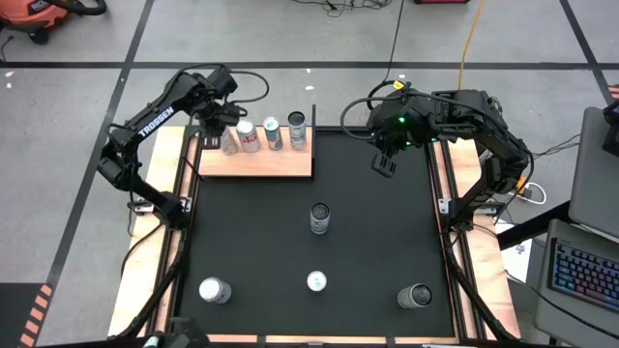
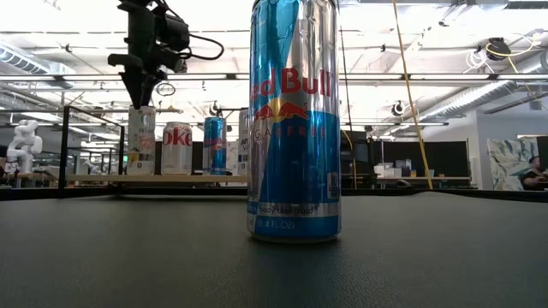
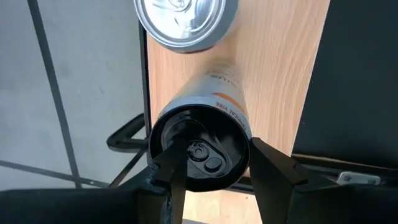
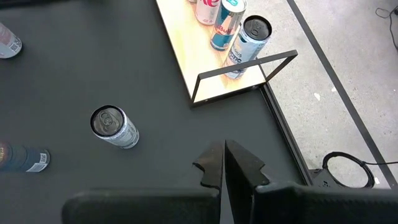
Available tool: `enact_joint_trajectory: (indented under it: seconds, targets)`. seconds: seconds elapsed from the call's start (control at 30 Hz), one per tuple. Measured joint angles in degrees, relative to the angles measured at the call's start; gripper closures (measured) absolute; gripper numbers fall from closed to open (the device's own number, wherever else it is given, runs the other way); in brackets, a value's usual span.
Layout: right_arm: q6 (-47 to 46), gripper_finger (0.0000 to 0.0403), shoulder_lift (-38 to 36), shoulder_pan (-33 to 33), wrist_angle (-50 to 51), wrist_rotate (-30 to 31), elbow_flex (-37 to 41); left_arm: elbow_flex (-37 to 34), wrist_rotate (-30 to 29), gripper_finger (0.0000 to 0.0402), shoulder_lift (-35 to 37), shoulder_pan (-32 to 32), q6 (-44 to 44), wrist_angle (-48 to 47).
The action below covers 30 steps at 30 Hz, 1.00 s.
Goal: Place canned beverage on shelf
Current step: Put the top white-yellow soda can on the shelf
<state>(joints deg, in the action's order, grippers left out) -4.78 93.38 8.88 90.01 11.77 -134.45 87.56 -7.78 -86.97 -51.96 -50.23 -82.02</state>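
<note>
The tall blue can (image 2: 294, 120) is cut off at the low view's top edge, hiding cans behind.

Shelf (image 1: 280, 162): light wood board, visible grain, smooth matt face; thin black metal uprights.
Mat (image 1: 261, 242): black, matt, finely textured.
Red Bull can (image 2: 294, 120): glossy metal, blue and silver print, bright reflections.
Dark-topped can (image 3: 202, 140): metal, black lid, white satin printed wall.
Left claw (image 3: 214, 171): dark matt plastic fingers.
Desk (image 1: 166, 155): pale wood edge.
</note>
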Motion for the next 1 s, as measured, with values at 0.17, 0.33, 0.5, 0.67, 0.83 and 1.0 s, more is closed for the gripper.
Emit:
enact_joint_trajectory:
  seconds: [0.17,0.33,0.5,0.67,0.83,1.0]
  targets:
    - [0.07,0.0403,0.0,0.0,0.01,0.0,0.0,-0.12,-2.39,0.0266,0.28,0.02,-5.41,0.42]
    - [0.0,0.0403,0.0,0.0,0.01,0.0,0.0,-0.14,-3.22,0.0266,0.32,-0.01,-5.56,0.75]
    - [0.09,0.0403,0.0,0.0,0.01,-0.02,0.0,-0.14,-4.48,0.0266,0.44,-0.01,-5.13,1.57]
    - [0.46,0.0403,0.0,0.0,0.01,-0.01,0.0,-0.1,-7.33,0.0265,0.58,-0.03,-3.72,3.39]
    - [0.53,0.0403,0.0,0.0,0.01,-0.02,0.0,-0.03,-6.74,0.0265,0.67,0.13,-3.63,3.03]
    - [0.91,0.0403,0.0,0.0,0.01,-0.02,0.0,-0.01,-6.63,0.0265,0.69,1.06,-3.59,0.61]
